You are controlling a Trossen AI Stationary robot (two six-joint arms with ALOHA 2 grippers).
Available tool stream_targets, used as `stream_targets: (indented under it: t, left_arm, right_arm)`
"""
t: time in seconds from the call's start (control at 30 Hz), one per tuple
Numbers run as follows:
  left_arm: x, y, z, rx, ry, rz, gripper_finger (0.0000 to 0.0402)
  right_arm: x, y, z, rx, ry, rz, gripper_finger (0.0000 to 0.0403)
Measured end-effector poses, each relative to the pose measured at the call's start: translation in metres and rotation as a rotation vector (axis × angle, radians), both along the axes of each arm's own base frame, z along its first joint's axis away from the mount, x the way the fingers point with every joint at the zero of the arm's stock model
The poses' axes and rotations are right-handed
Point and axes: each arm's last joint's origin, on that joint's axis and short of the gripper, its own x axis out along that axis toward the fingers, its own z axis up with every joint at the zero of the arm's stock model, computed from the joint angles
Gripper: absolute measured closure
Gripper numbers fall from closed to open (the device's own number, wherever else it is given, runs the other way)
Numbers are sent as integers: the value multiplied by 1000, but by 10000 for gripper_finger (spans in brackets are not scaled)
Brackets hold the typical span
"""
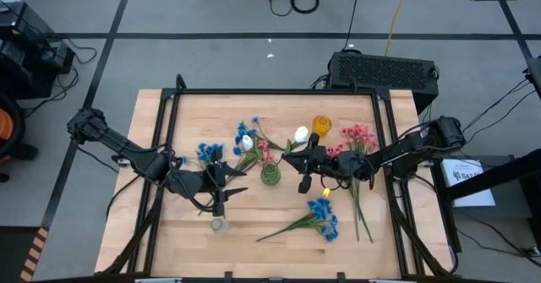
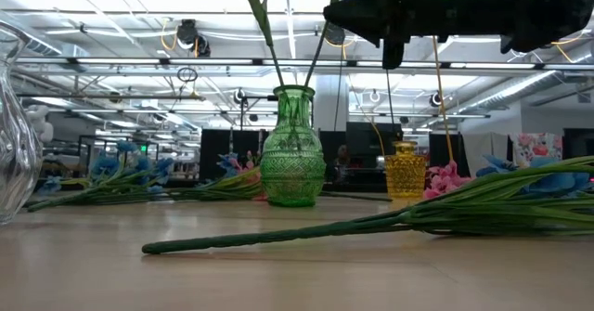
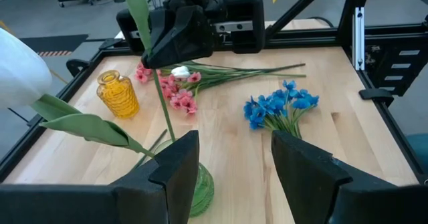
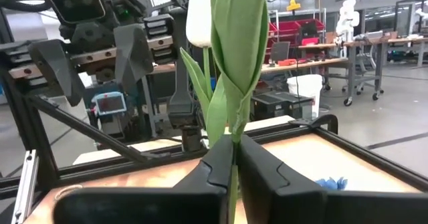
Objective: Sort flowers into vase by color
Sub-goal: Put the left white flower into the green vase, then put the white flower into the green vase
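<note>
Left gripper [image 1: 226, 182] is held partly open near the clear vase [image 1: 219, 225] | green vase [image 1: 270, 176] stands mid-table | white flower [image 4: 231, 57] is pinched by right gripper [image 1: 306, 171]; stem should be kept upright, lowered slowly.

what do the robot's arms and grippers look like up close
Both arms are dark, near-black, jointed links with black cables trailing along them. The left gripper has two broad, blocky matte-black fingers with angular faces. The right gripper has the same dark, faceted fingers. The left arm's wrist, seen from the right wrist view, carries a boxy black camera housing.
</note>
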Motion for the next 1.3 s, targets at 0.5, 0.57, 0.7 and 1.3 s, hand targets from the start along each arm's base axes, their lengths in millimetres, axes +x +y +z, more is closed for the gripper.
stream_targets:
  t: [0.5,0.57,0.7,1.3]
  left_arm:
    - [0,0,0,-3,0,5,208]
    - [0,0,0,-1,2,5,208]
    - [-1,1,-2,5,17,5,208]
    - [-1,0,-2,6,22,5,208]
  right_arm:
    - [1,-3,-5,73,29,4,272]
    - [0,-3,-4,73,33,6,257]
    - [-4,-3,0,95,62,8,226]
    - [-85,13,41,325,333,100,143]
